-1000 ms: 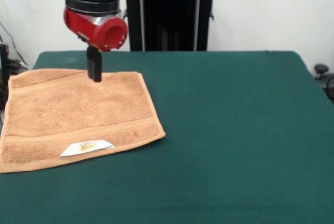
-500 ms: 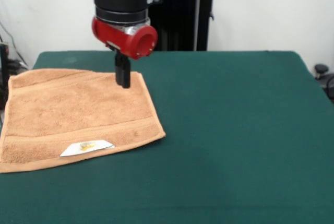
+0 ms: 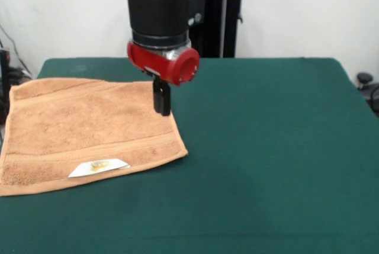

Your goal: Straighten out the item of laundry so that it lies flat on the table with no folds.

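The left edge of the orange-tan terry towel [image 3: 83, 132] is cut off by the picture's left border, and part of its right edge is hidden behind the black gripper [image 3: 161, 111]. The fingers are closed. The yellow mark on the small white label [image 3: 98, 167] is too small to be read. The dark green felt table [image 3: 272, 159] is cropped at the bottom and both sides.

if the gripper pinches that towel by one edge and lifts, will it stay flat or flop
The terry towel looks thin and soft, so it would probably droop and fold. It lies flat on the felt-like table, so it would likely drag rather than slide. The gripper appears shut.
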`<state>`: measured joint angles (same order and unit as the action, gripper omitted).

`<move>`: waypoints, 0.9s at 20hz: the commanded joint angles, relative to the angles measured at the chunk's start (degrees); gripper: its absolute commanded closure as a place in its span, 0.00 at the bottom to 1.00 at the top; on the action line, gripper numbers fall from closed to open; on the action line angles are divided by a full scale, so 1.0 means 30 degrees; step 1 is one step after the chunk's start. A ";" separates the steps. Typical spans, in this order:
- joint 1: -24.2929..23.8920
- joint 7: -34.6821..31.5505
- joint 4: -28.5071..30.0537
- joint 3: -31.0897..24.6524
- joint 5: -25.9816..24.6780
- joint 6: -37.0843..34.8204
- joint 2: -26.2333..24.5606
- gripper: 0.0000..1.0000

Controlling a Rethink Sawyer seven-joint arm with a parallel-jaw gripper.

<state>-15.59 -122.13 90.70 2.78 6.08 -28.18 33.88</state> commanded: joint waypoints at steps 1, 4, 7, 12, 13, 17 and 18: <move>0.0128 -0.1765 0.2456 -0.2768 0.0223 0.1634 -0.2535 1.00; 0.0027 -0.1627 0.2314 -0.2861 -0.0042 0.2097 -0.3003 1.00; -0.0048 -0.1518 0.2319 -0.2876 -0.0187 0.2350 -0.3199 1.00; -0.0147 -0.1406 0.1665 -0.3023 -0.0356 0.3111 -0.4080 1.00; -0.0151 -0.1411 0.1508 -0.3061 -0.0361 0.3201 -0.4251 1.00; 0.0032 -0.1524 0.0424 -0.3078 -0.0295 0.3615 -0.5202 1.00; 0.0208 -0.1707 0.0026 -0.3027 -0.0171 0.3823 -0.5610 1.00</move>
<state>-16.82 -122.13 91.11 -0.05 5.99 -20.45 23.18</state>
